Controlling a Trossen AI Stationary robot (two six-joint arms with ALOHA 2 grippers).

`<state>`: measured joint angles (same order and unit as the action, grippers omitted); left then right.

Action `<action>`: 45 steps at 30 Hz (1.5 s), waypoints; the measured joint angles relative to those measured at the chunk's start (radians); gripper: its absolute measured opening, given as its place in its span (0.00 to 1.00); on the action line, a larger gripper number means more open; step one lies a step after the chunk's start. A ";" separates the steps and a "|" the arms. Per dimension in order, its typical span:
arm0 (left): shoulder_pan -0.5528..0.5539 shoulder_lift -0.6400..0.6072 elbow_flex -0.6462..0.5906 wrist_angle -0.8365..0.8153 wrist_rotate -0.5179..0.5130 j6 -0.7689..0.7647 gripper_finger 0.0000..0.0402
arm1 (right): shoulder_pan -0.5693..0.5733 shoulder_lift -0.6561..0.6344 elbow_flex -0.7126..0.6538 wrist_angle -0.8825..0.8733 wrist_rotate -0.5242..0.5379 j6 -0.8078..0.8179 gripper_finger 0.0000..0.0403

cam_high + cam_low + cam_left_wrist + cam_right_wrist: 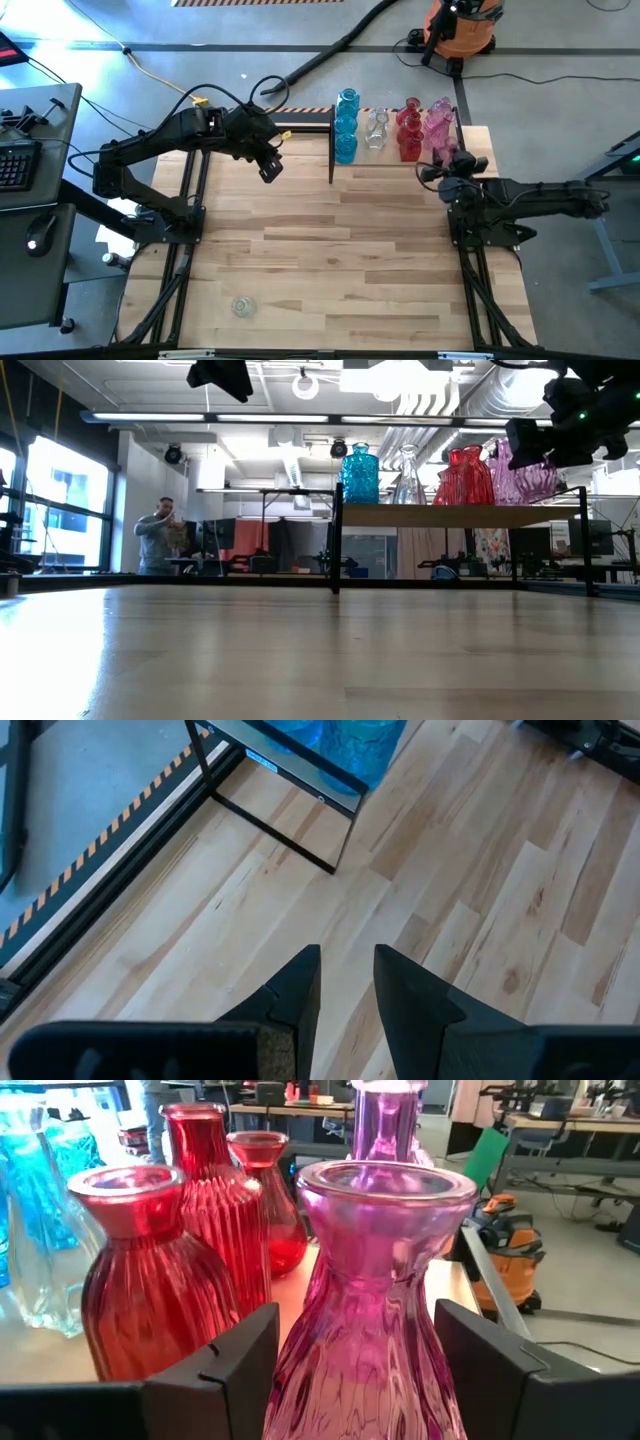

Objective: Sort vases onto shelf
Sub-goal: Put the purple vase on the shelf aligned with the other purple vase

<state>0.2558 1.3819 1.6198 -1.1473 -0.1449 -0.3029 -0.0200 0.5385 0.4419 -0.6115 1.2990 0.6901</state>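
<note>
Right gripper straddled the front pink vase at the shelf's right end, fingers either side, contact unclear. Left gripper hung narrow and empty off the shelf's left end. Best release: let go straight, back out level, don't nudge the red vases just beside

Workshop — exposed ducts, shop vacuum

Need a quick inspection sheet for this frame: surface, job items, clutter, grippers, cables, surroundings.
Surface: wooden table, mostly bare.
Job's things: blue vases, clear vase, red vases, pink vases grouped by colour on shelf.
Clutter: one small clear item at the table's near left.
Grippers: left gripper open, empty, above the table; right gripper straddles the front pink vase.
Cables: hose and cords on the floor behind.
Surroundings: person far back; orange vacuum.
</note>
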 joint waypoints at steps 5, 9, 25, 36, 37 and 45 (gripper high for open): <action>0.000 0.000 0.000 0.000 0.000 0.000 0.22 | -0.047 0.021 0.000 0.104 0.000 -0.120 0.54; 0.000 0.000 0.000 0.000 0.000 0.000 0.22 | -0.089 0.051 0.000 0.142 -0.016 -0.134 0.54; 0.000 0.000 0.000 -0.001 0.000 0.046 0.22 | -0.163 0.136 0.000 0.172 -0.041 -0.061 0.54; 0.000 0.000 0.000 0.000 0.000 0.088 0.22 | -0.163 0.138 0.000 0.168 -0.032 -0.061 0.54; 0.000 0.000 0.000 0.000 0.000 0.088 0.22 | -0.163 0.138 0.000 0.168 -0.032 -0.060 0.54; 0.000 0.000 0.000 0.000 0.000 0.088 0.22 | -0.163 0.137 0.000 0.168 -0.032 -0.059 0.54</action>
<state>0.2554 1.3819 1.6196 -1.1477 -0.1448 -0.2150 -0.1833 0.6758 0.4423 -0.4431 1.2675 0.6308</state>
